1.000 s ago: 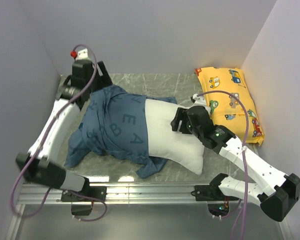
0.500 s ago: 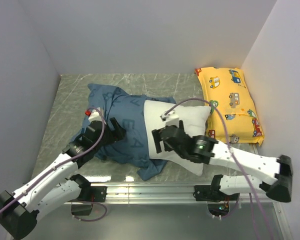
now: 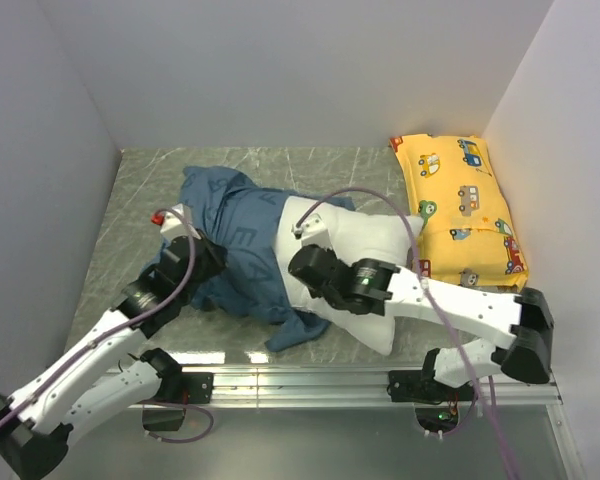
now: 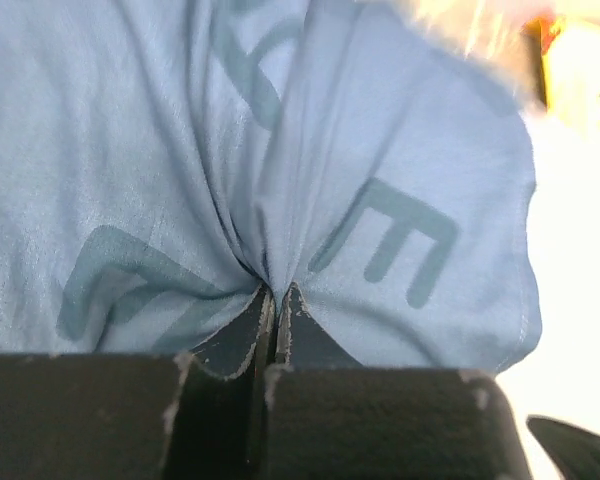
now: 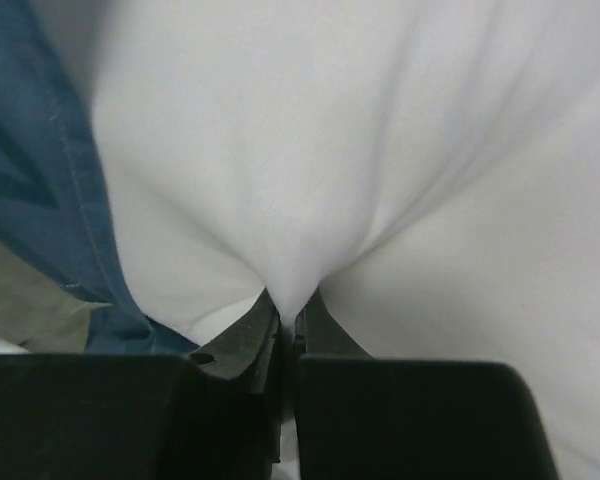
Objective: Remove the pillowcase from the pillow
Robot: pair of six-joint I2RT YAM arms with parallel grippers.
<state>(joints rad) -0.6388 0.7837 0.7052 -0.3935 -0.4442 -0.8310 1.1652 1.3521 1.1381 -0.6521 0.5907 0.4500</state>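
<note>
The blue letter-print pillowcase (image 3: pixel 235 250) covers the left half of the white pillow (image 3: pixel 375 245), which lies across the middle of the table. My left gripper (image 3: pixel 205 255) is shut on a pinched fold of the pillowcase (image 4: pixel 280 180); the cloth bunches into its closed jaws (image 4: pixel 277 300). My right gripper (image 3: pixel 305 268) is shut on a pinch of the pillow's bare white fabric (image 5: pixel 360 150), near the pillowcase's open hem (image 5: pixel 60 200). The right gripper's closed tips (image 5: pixel 288 305) hold the white cloth between them.
A yellow car-print pillow (image 3: pixel 460 205) lies along the right wall. Grey walls close in the table on the left, back and right. A loose corner of the pillowcase (image 3: pixel 295 330) hangs toward the metal rail (image 3: pixel 300 375) at the near edge.
Both grippers have closed, the left on the pillowcase, the right on the pillow. The left arm swung in from the back left corner; the right gripper shifted left to the hem.
</note>
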